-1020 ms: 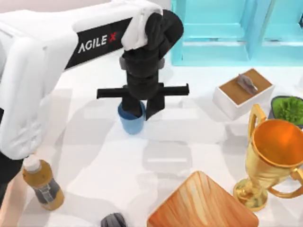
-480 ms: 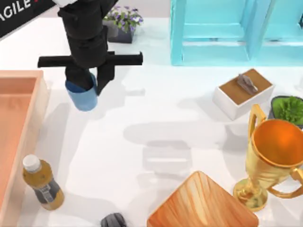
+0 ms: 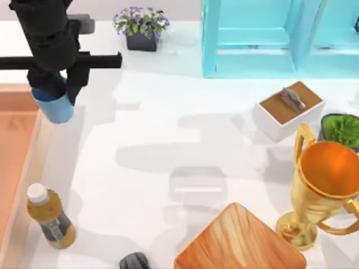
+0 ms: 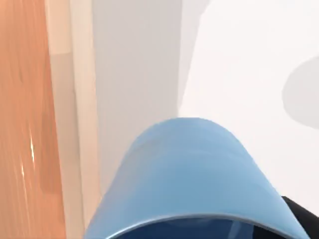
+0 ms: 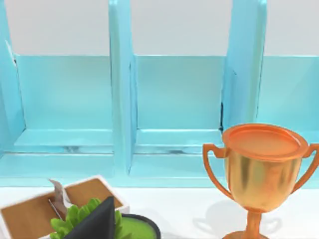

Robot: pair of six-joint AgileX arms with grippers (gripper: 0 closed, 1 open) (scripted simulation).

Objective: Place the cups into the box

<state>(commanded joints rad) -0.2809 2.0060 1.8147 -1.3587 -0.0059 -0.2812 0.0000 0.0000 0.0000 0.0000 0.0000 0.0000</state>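
The left end effector (image 3: 59,89) grips the plain blue handleless cup (image 3: 54,106) above the desk's (image 3: 168,140) left edge, beside the peach-orange wooden box's wall (image 3: 35,157). The left wrist view shows the cup's rim and outer wall.

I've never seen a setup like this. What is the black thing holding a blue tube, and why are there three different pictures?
This is a rendered simulation of a two-armed AgileX robot at a table. The black thing is the left gripper, a two-fingered claw, shut on a plain blue cup. It hangs at the table's left side, beside the wall of a peach wooden box.

The overhead picture comes from a camera above the table. It also shows a juice bottle, a gold trophy, a small white box with a brown top, potted flowers and a turquoise shelf.

The other two come from cameras on each wrist. The left one looks past the blue cup; the right one faces the shelf and trophy.
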